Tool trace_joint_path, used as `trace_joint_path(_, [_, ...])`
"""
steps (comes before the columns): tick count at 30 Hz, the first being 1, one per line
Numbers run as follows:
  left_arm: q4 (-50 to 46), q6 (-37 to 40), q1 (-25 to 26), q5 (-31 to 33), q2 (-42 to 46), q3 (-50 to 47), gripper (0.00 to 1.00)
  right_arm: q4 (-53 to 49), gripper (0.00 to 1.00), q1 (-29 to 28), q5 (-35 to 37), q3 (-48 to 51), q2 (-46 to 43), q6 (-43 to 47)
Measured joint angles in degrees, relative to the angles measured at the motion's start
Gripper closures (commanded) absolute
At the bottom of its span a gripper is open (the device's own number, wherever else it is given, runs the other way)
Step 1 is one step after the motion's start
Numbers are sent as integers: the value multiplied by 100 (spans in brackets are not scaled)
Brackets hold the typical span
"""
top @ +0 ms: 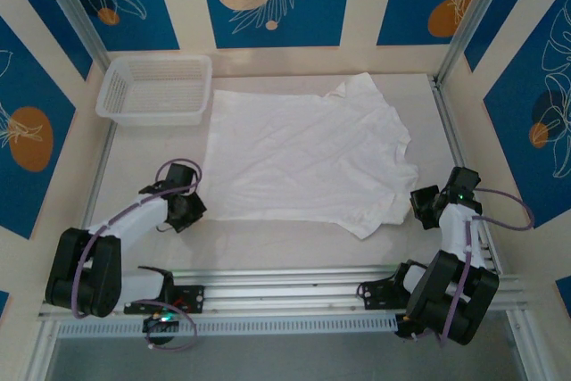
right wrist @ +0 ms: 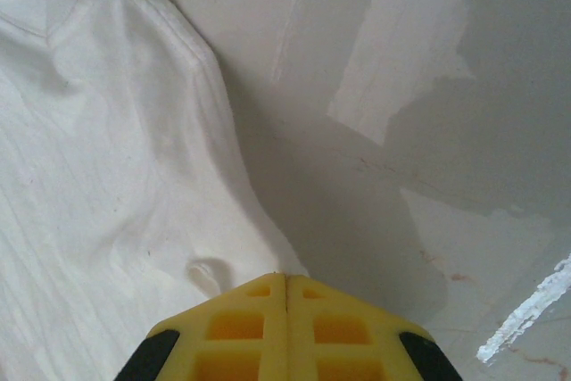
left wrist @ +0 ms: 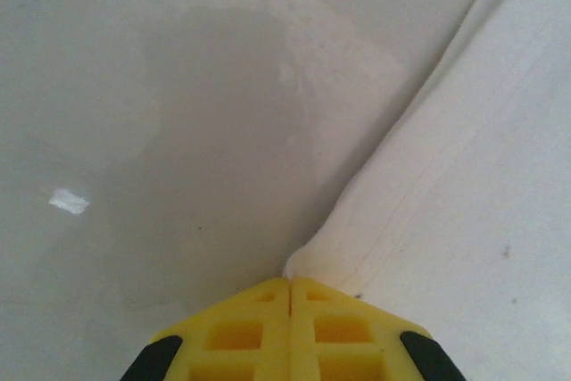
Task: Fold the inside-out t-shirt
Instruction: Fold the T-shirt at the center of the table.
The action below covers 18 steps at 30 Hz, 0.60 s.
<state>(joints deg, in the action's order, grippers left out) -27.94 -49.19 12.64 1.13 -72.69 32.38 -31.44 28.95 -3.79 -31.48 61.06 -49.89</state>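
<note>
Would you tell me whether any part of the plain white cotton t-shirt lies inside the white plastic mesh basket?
No, the t-shirt lies spread on the table beside the basket, outside its rim.

A pale table (top: 268, 243) carries two things. A white t-shirt (top: 303, 158) lies spread across its middle; a mesh basket (top: 156, 86) sits far left.

White mesh basket (top: 147, 113) sits in table's (top: 268, 243) far-left corner.
</note>
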Motion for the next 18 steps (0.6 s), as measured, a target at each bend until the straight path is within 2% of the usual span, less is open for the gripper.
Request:
trace_joint_path(7, [-450, -22, -42, 398, 680, 0, 100, -101, 100, 157, 234, 125, -138, 2])
trace_joint_path(18, [-509, 160, -66, 129, 758, 203, 100, -223, 100, 214, 28, 59, -24, 90])
